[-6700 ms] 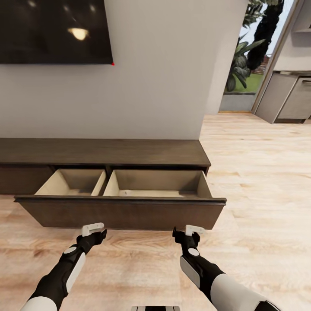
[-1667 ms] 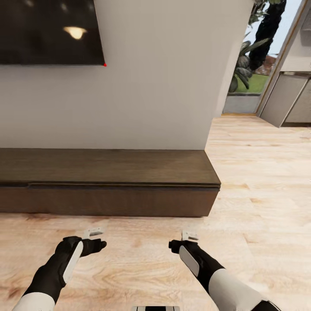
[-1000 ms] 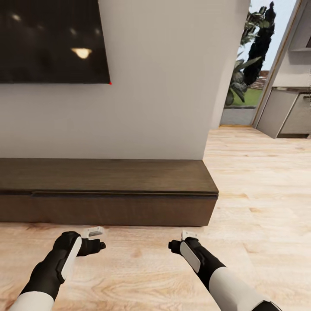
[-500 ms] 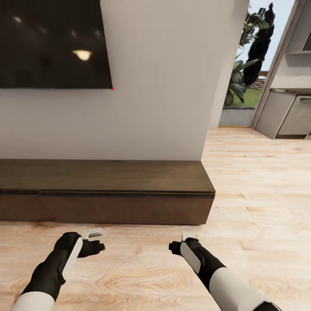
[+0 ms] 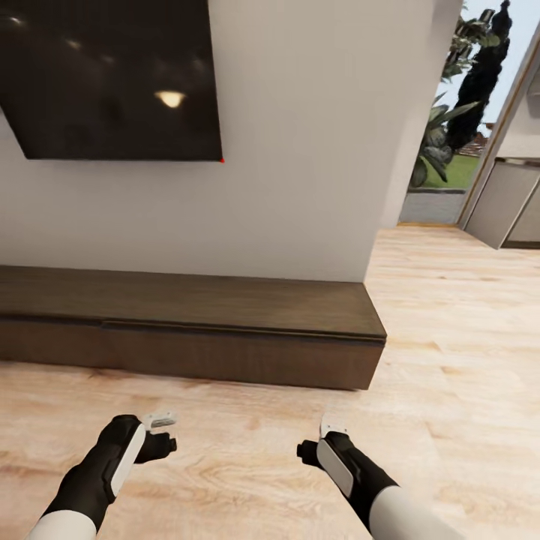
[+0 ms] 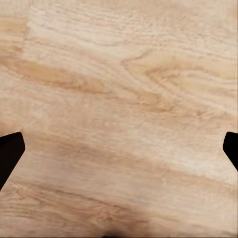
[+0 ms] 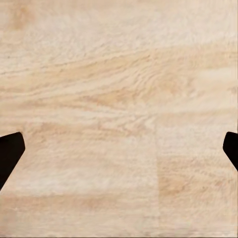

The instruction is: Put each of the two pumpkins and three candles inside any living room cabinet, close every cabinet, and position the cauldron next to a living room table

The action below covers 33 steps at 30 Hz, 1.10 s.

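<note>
Dark wood cabinet (image 5: 225, 330) now shows its drawer front flush, where before the drawer stood open, so that closing step looks done. Your left hand (image 5: 159, 431) and right hand (image 5: 330, 439) both hang spread and empty over the floor (image 5: 240, 457), apart from the cabinet.

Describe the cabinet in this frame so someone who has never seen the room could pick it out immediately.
Find the large black screen on the pale wall; directly below it a long, low, dark brown wooden cabinet stands on the light wood floor. Its handle-less fronts sit flush and shut, and it is the darkest wood there.
</note>
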Tool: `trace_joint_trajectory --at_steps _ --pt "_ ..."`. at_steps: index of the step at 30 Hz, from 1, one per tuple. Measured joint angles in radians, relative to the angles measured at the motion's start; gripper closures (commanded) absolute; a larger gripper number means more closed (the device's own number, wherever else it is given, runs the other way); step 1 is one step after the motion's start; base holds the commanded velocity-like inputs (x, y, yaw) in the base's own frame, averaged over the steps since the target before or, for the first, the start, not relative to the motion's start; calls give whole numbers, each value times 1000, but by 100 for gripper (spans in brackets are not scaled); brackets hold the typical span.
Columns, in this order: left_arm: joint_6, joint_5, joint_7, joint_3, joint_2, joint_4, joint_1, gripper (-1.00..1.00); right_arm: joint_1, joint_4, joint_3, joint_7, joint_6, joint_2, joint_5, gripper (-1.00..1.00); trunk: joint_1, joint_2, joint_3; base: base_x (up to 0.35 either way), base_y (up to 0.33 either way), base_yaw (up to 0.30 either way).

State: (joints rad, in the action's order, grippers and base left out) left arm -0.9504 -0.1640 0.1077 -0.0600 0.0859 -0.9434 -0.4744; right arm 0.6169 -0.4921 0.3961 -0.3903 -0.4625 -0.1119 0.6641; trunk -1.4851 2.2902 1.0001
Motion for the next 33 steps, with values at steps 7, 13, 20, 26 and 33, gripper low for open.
trace_joint_trajectory --at_steps 7,13,20,26,33 --pt "85 2 3 2 -2 69 7 -100 -72 -41 0 -1 61 0 -3 -100 27 -49 -17 -84 0 245" --pt "100 3 4 4 -6 89 8 -100 -88 -48 0 -2 75 1 -7 -100 50 -91 -31 -10 0 245" --pt "99 4 3 3 -7 92 5 -100 -91 -46 1 -3 78 1 -8 -100 77 -140 -47 -1 0 247" --pt "93 4 3 3 -6 92 1 -100 -91 -44 1 -3 79 2 -9 -100 100 -182 -60 0 0 247" --pt "91 5 4 3 -5 92 0 -100 -91 -38 1 -2 83 3 -8 -100 127 -231 -76 0 0 247"
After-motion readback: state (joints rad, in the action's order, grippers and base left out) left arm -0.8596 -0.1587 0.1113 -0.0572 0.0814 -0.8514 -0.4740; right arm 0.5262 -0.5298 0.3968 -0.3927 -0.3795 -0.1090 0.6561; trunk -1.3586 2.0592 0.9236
